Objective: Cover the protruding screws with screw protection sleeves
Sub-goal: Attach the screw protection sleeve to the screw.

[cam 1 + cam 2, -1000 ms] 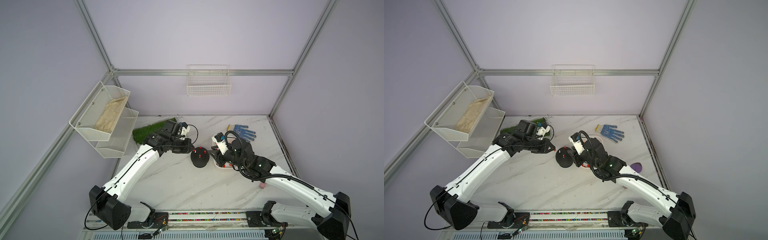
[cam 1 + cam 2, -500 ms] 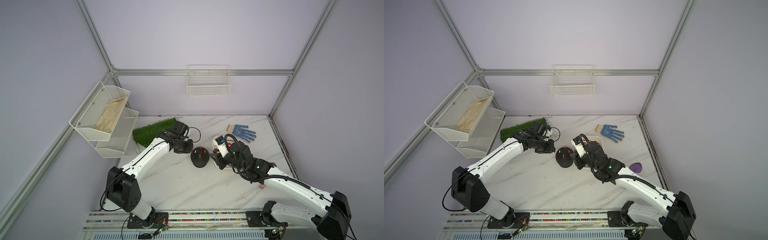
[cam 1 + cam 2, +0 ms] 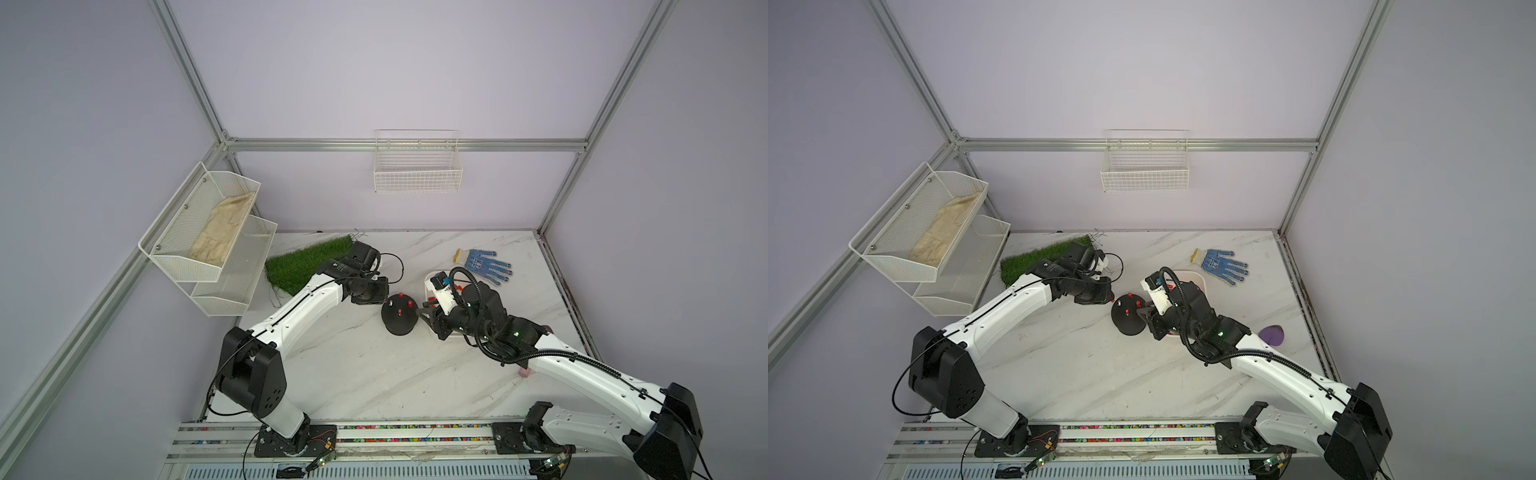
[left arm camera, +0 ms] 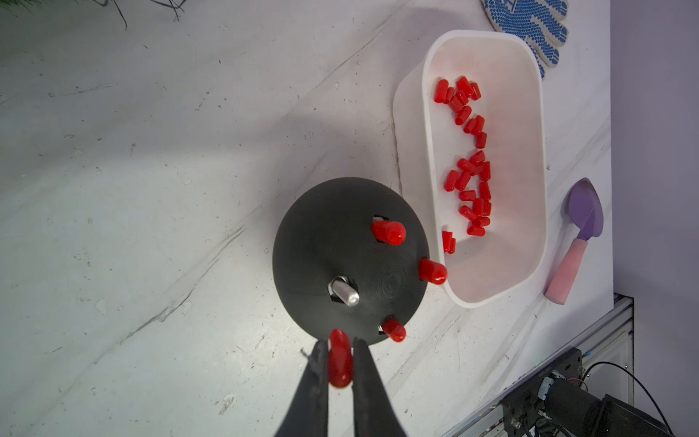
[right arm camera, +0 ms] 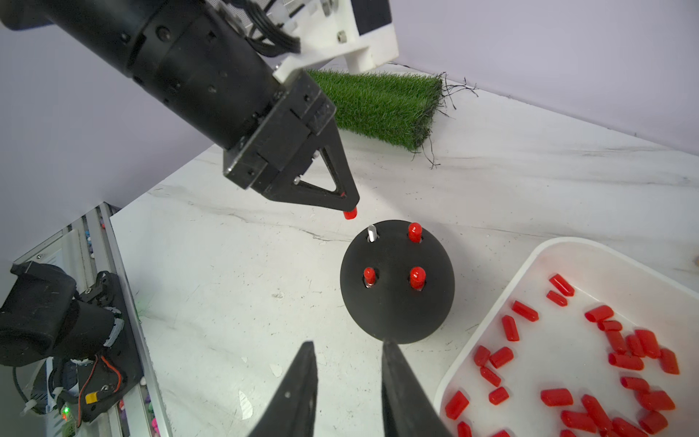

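Note:
The black dome base (image 3: 400, 318) (image 4: 333, 242) stands mid-table. Red screw protection sleeves cover three of its protruding screws; one bare silvery screw (image 4: 346, 293) (image 5: 372, 233) sticks up on the side nearest my left gripper. My left gripper (image 4: 338, 342) (image 5: 350, 210) is shut on one red sleeve (image 4: 339, 359), held just above and beside the dome's edge, close to the bare screw. My right gripper (image 5: 348, 344) (image 3: 428, 318) is open and empty at the dome's opposite side, its fingertips well above the rim. Several loose sleeves (image 4: 469, 170) lie in a white tray (image 4: 425, 113).
The white tray (image 5: 559, 257) sits right beside the dome. A purple and pink spoon (image 4: 578, 234) lies past the tray, a blue dotted glove (image 3: 484, 266) behind it. A green turf mat (image 3: 309, 266) is at the back left. Wire baskets (image 3: 417, 166) hang on the walls.
The left arm's body has swung round and its elbow has dropped, while its gripper with the sleeve stays beside the dome. The right gripper has hardly moved.

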`<action>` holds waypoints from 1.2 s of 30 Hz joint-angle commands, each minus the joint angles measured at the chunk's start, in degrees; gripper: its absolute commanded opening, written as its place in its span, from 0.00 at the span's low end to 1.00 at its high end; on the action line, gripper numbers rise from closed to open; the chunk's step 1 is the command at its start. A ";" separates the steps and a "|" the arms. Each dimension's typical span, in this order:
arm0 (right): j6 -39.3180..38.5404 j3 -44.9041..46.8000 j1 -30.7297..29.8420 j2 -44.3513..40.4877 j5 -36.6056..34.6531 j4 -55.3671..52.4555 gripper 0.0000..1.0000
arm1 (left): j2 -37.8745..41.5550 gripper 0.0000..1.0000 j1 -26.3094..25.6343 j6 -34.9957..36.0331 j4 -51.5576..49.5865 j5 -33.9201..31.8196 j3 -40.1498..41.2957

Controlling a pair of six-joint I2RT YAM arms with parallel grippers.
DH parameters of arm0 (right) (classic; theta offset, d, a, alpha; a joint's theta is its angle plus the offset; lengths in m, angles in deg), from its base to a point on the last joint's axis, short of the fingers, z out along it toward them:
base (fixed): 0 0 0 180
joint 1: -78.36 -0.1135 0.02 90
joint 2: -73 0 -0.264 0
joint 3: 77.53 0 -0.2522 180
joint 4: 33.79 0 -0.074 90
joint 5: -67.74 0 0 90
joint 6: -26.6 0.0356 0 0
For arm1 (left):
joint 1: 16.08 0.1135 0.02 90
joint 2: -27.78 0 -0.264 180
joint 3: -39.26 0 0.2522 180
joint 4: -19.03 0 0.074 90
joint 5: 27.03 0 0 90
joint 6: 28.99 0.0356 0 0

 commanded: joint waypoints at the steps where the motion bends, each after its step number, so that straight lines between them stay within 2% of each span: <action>1: 0.19 0.53 0.15 -0.51 0.82 1.56 0.32 | -0.96 0.13 -0.68 -0.96 2.26 0.87 -1.11; 17: -0.10 0.80 0.30 -0.85 1.17 1.69 0.32 | -1.95 0.13 -1.13 -1.25 2.79 0.99 -2.16; 36: -0.01 1.06 0.24 -1.46 1.67 1.84 0.32 | 0.40 0.14 -1.16 -1.41 2.30 -0.64 -3.19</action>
